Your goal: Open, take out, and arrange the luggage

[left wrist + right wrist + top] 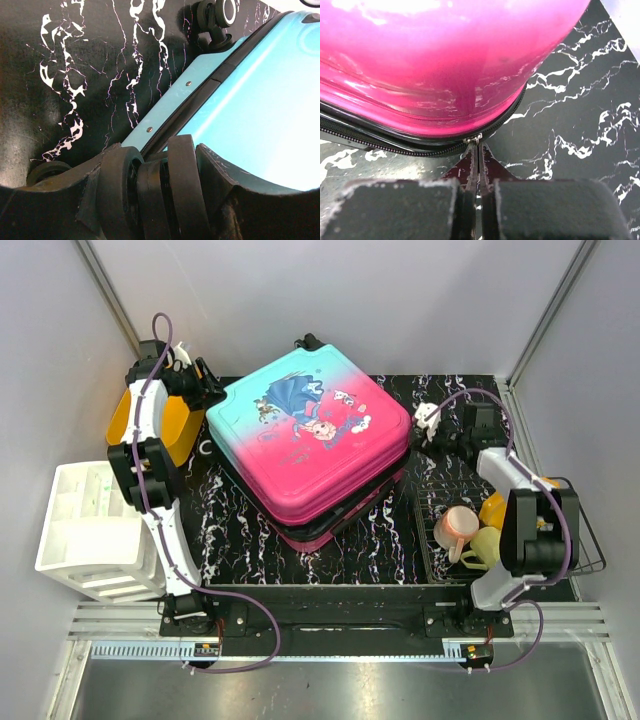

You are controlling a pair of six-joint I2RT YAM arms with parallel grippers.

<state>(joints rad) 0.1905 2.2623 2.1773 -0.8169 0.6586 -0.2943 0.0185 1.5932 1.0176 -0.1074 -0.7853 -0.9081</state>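
Table (230,540): black, white-veined marble pattern. Luggage (310,440) lies flat at centre. Wire basket (420,540) sits at the right edge, orange bin (178,430) at the left.

The suitcase (310,445) fills the middle of the mat (380,550). Bare mat lies open along its near edge. On the left, the orange bin (180,425) and white rack (90,520) crowd the gap where the left gripper (203,380) clamps a wheel (187,180). On the right, only a narrow strip separates the suitcase from the basket (432,525); the right gripper (479,200) pinches the zip pull (475,150) there.
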